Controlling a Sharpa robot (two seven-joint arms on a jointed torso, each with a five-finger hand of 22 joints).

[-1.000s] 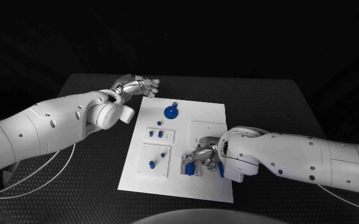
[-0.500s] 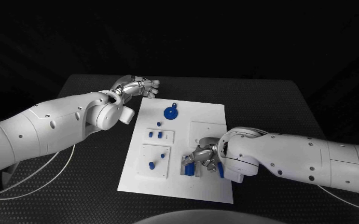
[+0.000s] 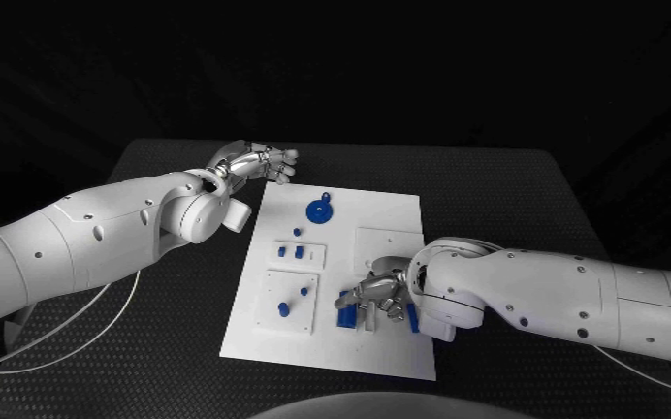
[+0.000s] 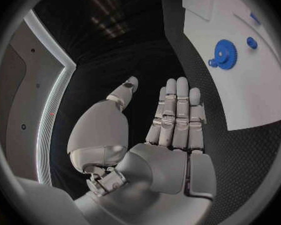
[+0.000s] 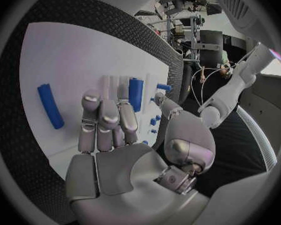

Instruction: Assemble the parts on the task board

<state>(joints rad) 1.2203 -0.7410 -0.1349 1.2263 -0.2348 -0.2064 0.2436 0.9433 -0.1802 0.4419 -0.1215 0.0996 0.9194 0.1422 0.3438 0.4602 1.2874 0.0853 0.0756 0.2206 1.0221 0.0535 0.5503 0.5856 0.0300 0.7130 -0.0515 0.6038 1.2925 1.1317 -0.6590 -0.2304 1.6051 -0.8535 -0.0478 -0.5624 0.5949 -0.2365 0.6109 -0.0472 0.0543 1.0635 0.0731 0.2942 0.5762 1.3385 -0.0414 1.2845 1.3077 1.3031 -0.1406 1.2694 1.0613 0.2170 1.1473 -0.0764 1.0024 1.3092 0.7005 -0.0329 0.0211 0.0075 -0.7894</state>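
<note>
Right hand over the board's slotted block

The right hand (image 3: 375,295), fingers spread, holds nothing above a blue bar (image 5: 135,94) at the board's (image 3: 377,215) 6 o'clock; next comes pinching it. Left hand (image 3: 262,162) waits flat, empty, at 11 o'clock.

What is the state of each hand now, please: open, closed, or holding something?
Left hand: open, fingers straight, holding nothing, beside the task board.
Right hand: open, fingers extended over the task board, holding nothing.
</note>
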